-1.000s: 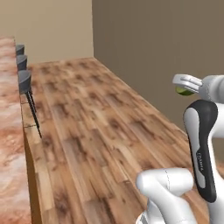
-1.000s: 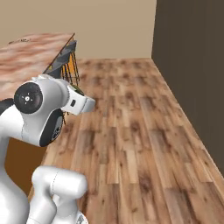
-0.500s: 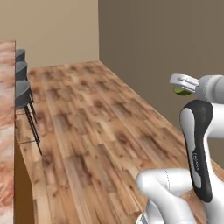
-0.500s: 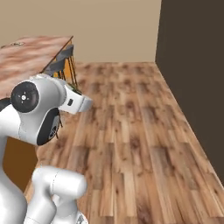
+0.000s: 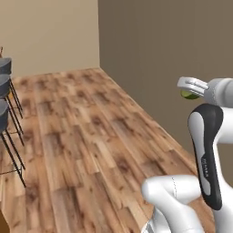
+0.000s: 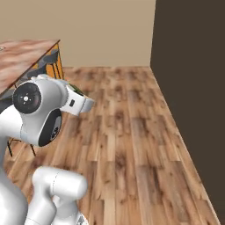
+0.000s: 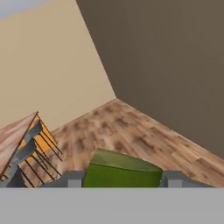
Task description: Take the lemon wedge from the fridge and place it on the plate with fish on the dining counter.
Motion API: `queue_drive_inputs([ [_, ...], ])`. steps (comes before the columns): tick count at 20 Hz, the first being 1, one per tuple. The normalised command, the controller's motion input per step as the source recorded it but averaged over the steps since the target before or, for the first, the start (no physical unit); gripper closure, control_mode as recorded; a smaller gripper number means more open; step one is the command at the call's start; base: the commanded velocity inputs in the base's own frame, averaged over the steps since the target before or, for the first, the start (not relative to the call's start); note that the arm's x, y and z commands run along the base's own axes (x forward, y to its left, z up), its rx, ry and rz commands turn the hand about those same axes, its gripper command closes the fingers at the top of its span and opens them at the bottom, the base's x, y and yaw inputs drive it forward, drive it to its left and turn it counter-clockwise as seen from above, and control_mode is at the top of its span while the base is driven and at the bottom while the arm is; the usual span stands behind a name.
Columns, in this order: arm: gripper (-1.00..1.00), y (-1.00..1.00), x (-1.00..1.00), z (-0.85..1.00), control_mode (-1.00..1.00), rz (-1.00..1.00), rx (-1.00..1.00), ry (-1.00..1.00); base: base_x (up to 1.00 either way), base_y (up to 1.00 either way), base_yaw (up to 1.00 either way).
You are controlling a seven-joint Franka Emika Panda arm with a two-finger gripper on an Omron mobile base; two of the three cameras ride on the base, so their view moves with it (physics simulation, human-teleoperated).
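**Friend:** Lemon wedge (image 7: 122, 173) safe with you?

**Me:** Yes. My gripper (image 7: 123, 178) is pinching it, one finger on each side. It sits right between my fingertips (image 7: 72, 179), up in the air, far above the wood floor (image 5: 91, 150).

**Friend:** What does it look like?

**Me:** It is a small green-yellow chunk. The top is paler green and the side facing me is flat and darker. From my left side it is just a little green bump tucked under my finger.

**Friend:** Where is the dining counter (image 6: 22, 57)?

**Me:** It is off to the left of the wedge, near the tan wall. Dark stools (image 5: 7, 100) stand beside it. I cannot see the plate or the fish from here.

**Friend:** What could go wrong?

**Me:** I think the wedge could slip out. It is tiny, and I only hold it at two spots. A bump or a quick turn of my base could shake it loose. Then it would fall to the floor, well away from the counter. My arm could also knock a stool if I get too close.
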Motion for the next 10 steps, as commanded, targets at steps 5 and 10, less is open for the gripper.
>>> queue_drive_inputs([
  [5, 1.0, 0.0, 0.0, 0.0, 1.0, 0.0, 0.0, 0.0, 1.0, -0.11, 0.0],
  [10, 1.0, 0.0, 0.0, 0.0, 1.0, 0.0, 0.0, 0.0, 1.0, 0.0, 0.03],
])
